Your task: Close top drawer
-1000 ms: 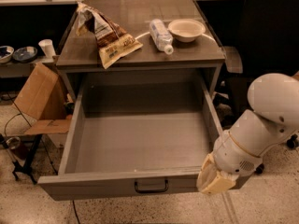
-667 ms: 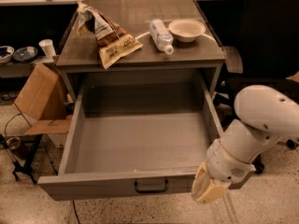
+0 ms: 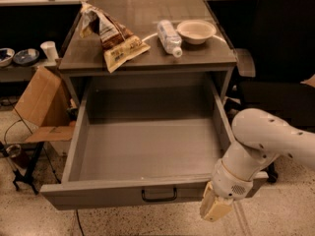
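The top drawer (image 3: 147, 151) is a deep, plain grey box pulled fully out of the cabinet, empty inside. Its front panel (image 3: 98, 195) faces me at the bottom, with a small dark handle (image 3: 159, 195) at its centre. My gripper (image 3: 215, 206) hangs from the white arm (image 3: 266, 141) at the lower right. It sits just in front of the right end of the drawer front, to the right of the handle. The lower drawers are hidden under the open one.
On the cabinet top (image 3: 147, 58) lie a chip bag (image 3: 110, 36), a plastic bottle (image 3: 169, 37) and a beige bowl (image 3: 196, 31). A cardboard box (image 3: 42, 104) stands at the left. A black chair (image 3: 280, 58) stands at the right.
My arm has moved left and a little down, bringing the gripper closer to the right end of the drawer front. The drawer has not moved.
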### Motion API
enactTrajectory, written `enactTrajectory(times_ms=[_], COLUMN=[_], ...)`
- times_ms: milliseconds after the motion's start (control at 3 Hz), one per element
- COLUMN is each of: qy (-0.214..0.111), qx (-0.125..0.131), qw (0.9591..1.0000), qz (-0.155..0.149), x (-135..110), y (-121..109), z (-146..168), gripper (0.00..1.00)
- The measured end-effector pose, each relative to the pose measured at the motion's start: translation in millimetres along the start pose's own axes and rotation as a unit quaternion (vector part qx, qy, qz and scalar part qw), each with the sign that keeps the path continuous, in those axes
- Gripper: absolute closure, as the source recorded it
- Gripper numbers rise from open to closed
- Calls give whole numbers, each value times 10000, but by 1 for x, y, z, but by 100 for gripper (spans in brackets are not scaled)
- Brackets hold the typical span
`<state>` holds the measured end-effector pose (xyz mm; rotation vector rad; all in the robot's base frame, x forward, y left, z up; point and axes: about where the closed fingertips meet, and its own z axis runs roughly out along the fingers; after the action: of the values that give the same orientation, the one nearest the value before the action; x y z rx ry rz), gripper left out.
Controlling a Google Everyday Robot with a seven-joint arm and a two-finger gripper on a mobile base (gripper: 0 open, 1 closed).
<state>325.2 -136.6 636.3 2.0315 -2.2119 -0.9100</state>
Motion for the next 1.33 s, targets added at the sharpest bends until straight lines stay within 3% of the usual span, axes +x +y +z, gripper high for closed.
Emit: enactTrajectory(times_ms=[333,667,1000,1333], qy=[1,111,187,159], qx=[2,375,861,1560], qw=[10000,9983,9926,9801], qz=[3,428,838,1221], x=[0,23,46,66], y=[0,-14,-29,-52], z=[-1,-11,-27,-57], gripper=[81,50,27,4])
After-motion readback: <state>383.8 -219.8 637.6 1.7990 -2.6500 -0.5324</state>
